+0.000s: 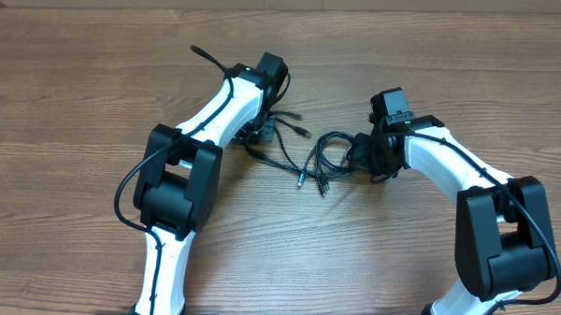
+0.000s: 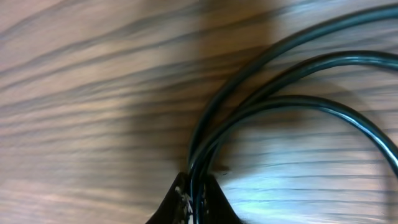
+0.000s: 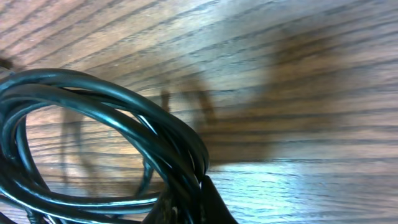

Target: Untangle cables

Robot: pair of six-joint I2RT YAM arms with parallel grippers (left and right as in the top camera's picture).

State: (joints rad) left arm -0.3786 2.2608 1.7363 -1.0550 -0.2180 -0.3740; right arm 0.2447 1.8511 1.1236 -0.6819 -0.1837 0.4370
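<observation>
Left gripper (image 2: 194, 202) is nearest the lens, fingertips pinching the cables (image 2: 292, 102); three black strands leave from between its jaws and arc up and off to the right over the wood counter (image 2: 81, 93); right gripper (image 3: 186, 208) is clamped on a multi-turn coil, the loop bulging out to the left of its tips and resting on the counter; overhead, the tangle lies between the two grippers with strands crossing; loose plug ends (image 1: 301, 183) trail from the bundle toward the arm bases, clear of both grippers.
</observation>
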